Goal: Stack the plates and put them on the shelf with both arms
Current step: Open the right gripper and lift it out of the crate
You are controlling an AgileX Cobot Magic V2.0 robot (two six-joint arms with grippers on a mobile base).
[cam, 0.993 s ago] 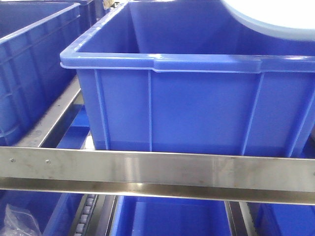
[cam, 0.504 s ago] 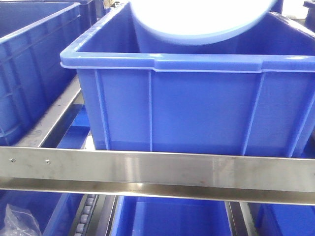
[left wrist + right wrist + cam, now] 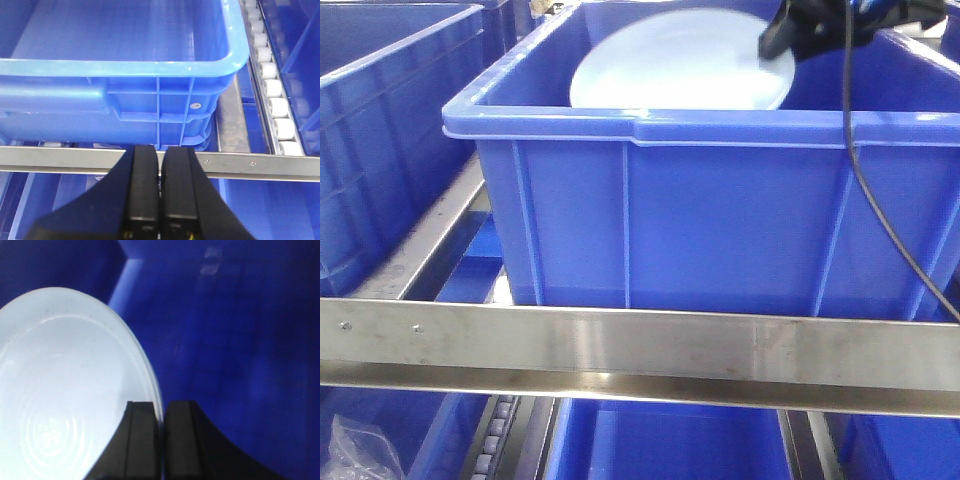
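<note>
Front view: pale plate [image 3: 680, 62] sits tilted inside the blue crate [image 3: 720, 220], upper centre of frame. Right gripper [image 3: 778, 40] at the plate's right rim, black cable [image 3: 865, 190] trailing down over the crate front. Right wrist view: fingers [image 3: 142, 440] clamped narrow on the plate [image 3: 65, 390] rim; one plate or a stacked pair, cannot tell. Left gripper [image 3: 159, 190] closed, holding nothing, low centre, before the steel shelf [image 3: 260, 162] rail.

Even, bright light; soft glare on the steel rail [image 3: 650, 345]. The right wrist view is bright and perhaps slightly blurred.
</note>
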